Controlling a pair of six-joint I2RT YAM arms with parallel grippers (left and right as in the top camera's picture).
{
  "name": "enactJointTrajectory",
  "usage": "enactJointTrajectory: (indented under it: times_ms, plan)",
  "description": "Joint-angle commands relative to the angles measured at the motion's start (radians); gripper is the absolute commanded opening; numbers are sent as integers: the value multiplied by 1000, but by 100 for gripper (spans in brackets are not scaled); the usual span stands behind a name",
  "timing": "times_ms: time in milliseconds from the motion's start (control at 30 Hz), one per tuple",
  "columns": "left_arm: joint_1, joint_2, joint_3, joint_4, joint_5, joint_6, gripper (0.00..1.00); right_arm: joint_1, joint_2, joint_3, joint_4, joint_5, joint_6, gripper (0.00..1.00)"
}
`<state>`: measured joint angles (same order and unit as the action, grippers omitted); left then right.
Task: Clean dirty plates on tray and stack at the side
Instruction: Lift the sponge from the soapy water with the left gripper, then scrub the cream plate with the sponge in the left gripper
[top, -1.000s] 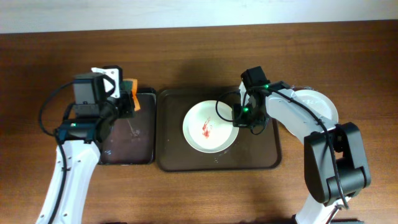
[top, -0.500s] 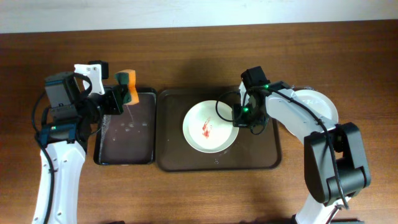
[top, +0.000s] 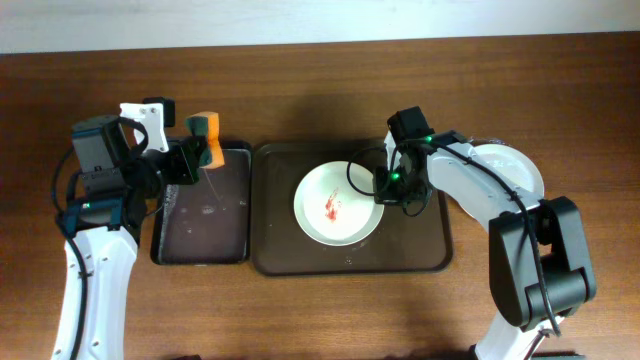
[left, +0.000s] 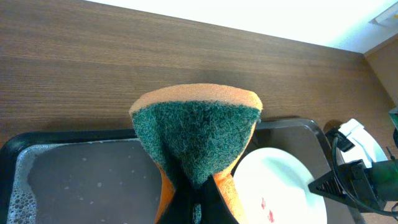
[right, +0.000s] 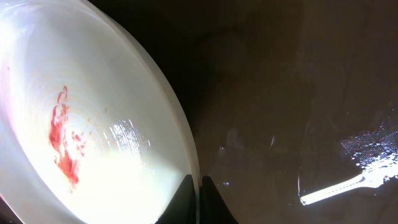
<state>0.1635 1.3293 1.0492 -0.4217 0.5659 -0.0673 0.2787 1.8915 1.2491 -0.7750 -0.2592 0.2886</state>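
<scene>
A white plate (top: 338, 205) with a red smear lies on the dark brown tray (top: 420, 255); it also shows in the right wrist view (right: 93, 124) and the left wrist view (left: 280, 186). My right gripper (top: 382, 188) is shut on the plate's right rim (right: 198, 186). My left gripper (top: 195, 152) is shut on a green-orange sponge (top: 206, 128), held above the top right corner of the smaller black tray (top: 200, 255); the sponge fills the left wrist view (left: 198, 130). White plates (top: 515, 165) lie stacked right of the brown tray.
The black tray (left: 74, 180) holds soapy water with foam along its edges. The brown tray's floor is wet to the right of the plate (right: 311, 124). Bare wooden table (top: 300, 310) surrounds both trays.
From one second ago my left arm swung back to the left and lifted the sponge a little higher above the black tray. In the last half second nothing moved. The right arm stayed still.
</scene>
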Motion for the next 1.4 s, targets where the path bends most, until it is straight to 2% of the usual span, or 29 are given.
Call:
enactJointTrajectory:
  times_ms: [0,200,467,533,567,700,800,933,1100,1233,1333,1367]
  plan:
    - [4,-17,24,6,22,20,0,4,-21,-2,0,9,9,4]
    - [3,8,-21,-62,-135,19,0,5,-21,-2,0,5,9,4]
    - [-10,188,-93,-109,-167,3,0,43,-20,-2,31,9,9,4]
    - [-45,206,-93,-125,-256,0,0,49,-18,-2,31,13,32,4]
    - [-88,206,-93,-130,-348,0,0,49,-17,-2,31,13,35,4]
    - [-225,206,-87,-130,-463,0,0,50,-16,-3,29,12,35,4]
    - [-301,206,-37,-155,-484,-5,0,49,-16,-3,30,13,35,4]
    - [-434,206,30,-142,-484,-90,0,50,-15,-3,30,13,35,4]
    - [-557,252,29,-51,-466,-292,0,49,-15,-3,30,13,35,4]
    - [-582,386,29,103,-169,-390,0,49,-15,-3,29,13,35,4]
    - [-582,480,29,187,9,-392,0,49,-15,-3,29,13,35,4]
    - [-582,499,29,194,27,-392,0,49,-15,-3,29,13,35,4]
